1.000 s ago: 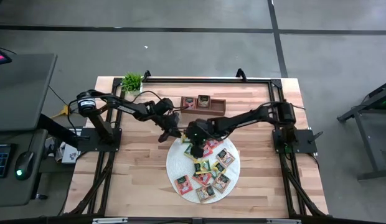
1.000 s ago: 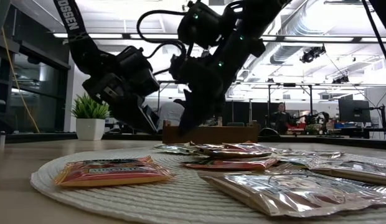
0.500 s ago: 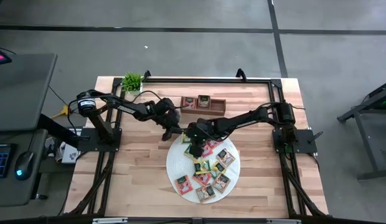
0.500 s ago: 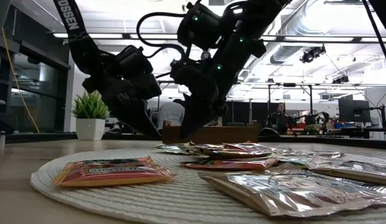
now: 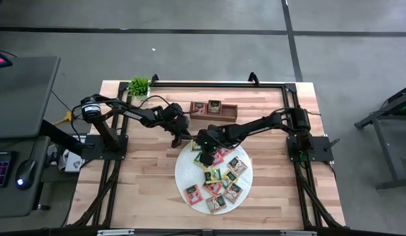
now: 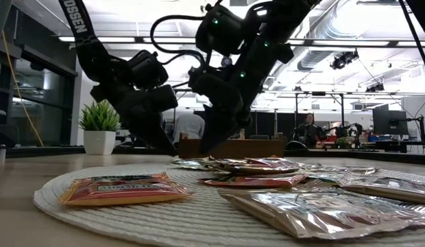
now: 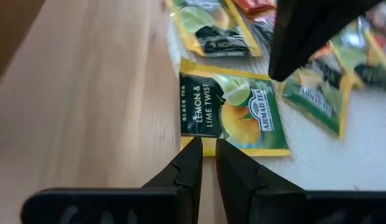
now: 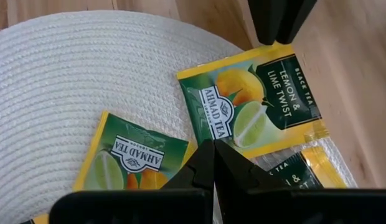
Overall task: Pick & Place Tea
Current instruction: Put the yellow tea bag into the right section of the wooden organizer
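Observation:
Tea packets (image 5: 219,180) in red, green and yellow wrappers lie flat on the round white mat (image 5: 245,164). One yellow lemon-lime packet (image 7: 233,109) (image 8: 255,102) sits at the mat's far-left rim, one edge out over the wood. My left gripper (image 7: 207,146) (image 6: 173,152) is down at that outer edge, its fingers closed to a narrow slit. My right gripper (image 8: 213,146) (image 6: 202,152), shut, is down at the opposite edge, over the mat. In the high view the two arms hide part of this packet. My left gripper sets its closed fingertips (image 7: 194,149) on the lemon-lime packet's yellow outer edge (image 7: 202,142), slanting down from the table's left. The packet lies flat. My right gripper rests its shut fingertips (image 8: 205,152) at the packet's opposite edge (image 8: 205,138) on the mat, slanting down from the right.
The brown wooden tray (image 5: 214,108) sits just behind the mat with packets in it. A small potted plant (image 5: 139,85) stands at the far left corner. More packets (image 8: 127,158) lie close beside the lemon-lime one. Bare wood (image 5: 137,183) stretches left of the mat.
My left gripper has come down and moved right toward the mat's rim, ending at the lemon-lime packet's outer edge close to my right gripper. My right gripper has stayed low over the mat.

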Controlling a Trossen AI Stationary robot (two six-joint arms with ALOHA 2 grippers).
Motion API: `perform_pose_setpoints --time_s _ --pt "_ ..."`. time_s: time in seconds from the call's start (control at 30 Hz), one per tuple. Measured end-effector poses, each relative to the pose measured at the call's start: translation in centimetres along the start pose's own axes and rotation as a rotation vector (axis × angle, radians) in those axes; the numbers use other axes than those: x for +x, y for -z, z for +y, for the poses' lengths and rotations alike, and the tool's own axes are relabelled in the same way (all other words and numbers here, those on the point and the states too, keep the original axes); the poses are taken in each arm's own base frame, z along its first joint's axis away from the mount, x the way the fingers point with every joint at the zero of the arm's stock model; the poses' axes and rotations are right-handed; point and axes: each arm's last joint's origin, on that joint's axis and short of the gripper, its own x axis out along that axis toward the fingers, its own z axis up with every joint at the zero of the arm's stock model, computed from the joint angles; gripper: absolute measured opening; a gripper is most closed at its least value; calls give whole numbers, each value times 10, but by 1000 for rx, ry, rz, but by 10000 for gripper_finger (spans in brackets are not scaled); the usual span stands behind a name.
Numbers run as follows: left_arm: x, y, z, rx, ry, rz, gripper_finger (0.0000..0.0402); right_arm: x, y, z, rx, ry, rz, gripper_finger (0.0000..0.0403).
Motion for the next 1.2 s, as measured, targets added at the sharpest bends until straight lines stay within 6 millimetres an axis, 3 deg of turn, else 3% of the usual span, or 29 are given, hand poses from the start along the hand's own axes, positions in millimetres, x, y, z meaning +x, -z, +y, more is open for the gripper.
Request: perform_pose_setpoints --time_s 0.17,0.27,0.57,0.7,1.2 --pt "0 1 -1 -256 35 14 49 0 1 0 0 3 11 0" --pt "-2 2 1 -374 53 20 72 0 1 0 0 3 11 0" --pt "-13 5 20 -728 40 21 213 0 1 -1 -3 3 12 0" --pt "-14 5 20 -792 79 23 253 0 1 -1 -12 16 8 0" --pt "-13 4 17 -854 121 33 262 20 7 -2 4 -23 30 0"
